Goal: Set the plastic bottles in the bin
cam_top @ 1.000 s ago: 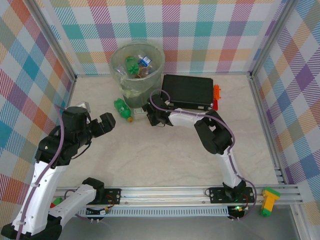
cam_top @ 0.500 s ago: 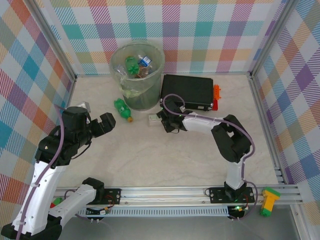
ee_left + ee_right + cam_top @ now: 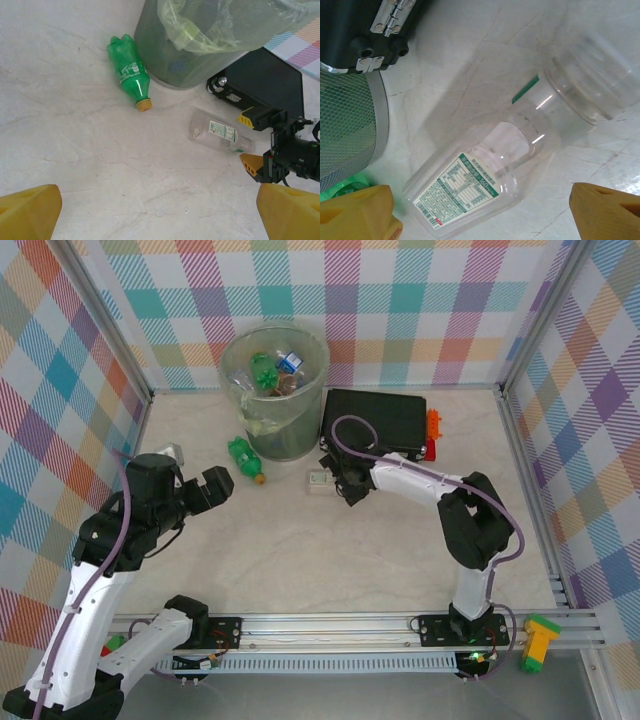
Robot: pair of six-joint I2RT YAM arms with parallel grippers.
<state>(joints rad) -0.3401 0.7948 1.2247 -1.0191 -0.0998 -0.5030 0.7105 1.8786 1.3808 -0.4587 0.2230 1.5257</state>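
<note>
Marbled table (image 3: 300, 560), toward far edge: R gripper (image 3: 480, 214) jaws wide astride clear bottle (image 3: 520, 150) near bin (image 3: 278, 435); slick round body could squirt out on closing. L gripper (image 3: 160, 212) wide, empty.

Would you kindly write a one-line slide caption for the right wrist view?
Right gripper open astride a clear labelled bottle lying on the table, beside the bin.

Green bottle (image 3: 342, 186) mostly cut off, btm-left.
</note>
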